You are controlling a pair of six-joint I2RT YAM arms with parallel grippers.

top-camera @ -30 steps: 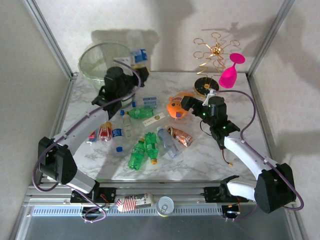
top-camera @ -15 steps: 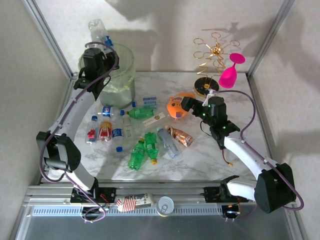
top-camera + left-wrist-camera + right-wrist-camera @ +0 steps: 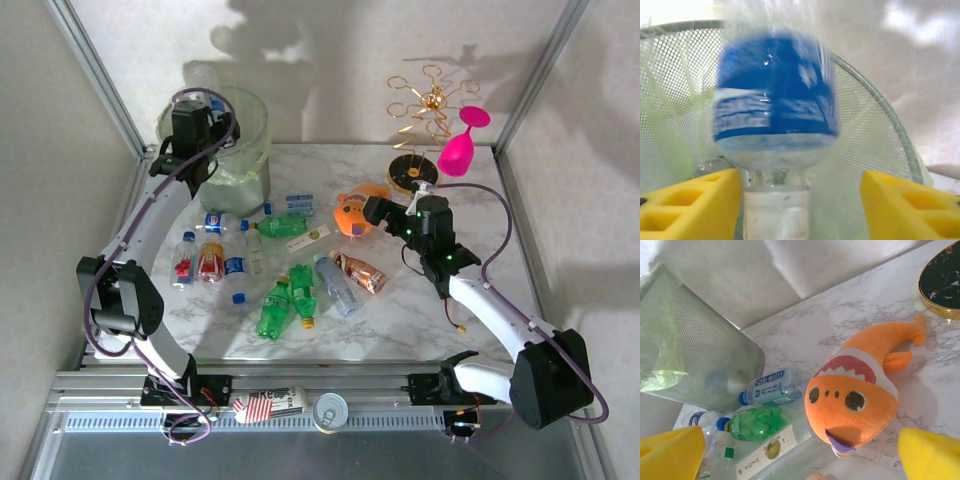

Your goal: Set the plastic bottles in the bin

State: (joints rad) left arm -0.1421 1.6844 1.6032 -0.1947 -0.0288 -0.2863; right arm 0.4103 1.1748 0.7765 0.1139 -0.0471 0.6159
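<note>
Overhead and wrist close-ups, common bin

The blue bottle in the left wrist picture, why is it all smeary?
Left wrist view: the blue-label bottle is smeared by motion blur between the yellow fingers, while the bin mesh looks sharper. Right wrist view: the orange fish toy is crisp. Top view: arm shadows on the back wall.

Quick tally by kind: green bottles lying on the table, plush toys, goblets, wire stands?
Green bottles: 3
Orange fish toys: 1
Pink goblets: 1
Gold wire stands: 1
Total: 6
</note>
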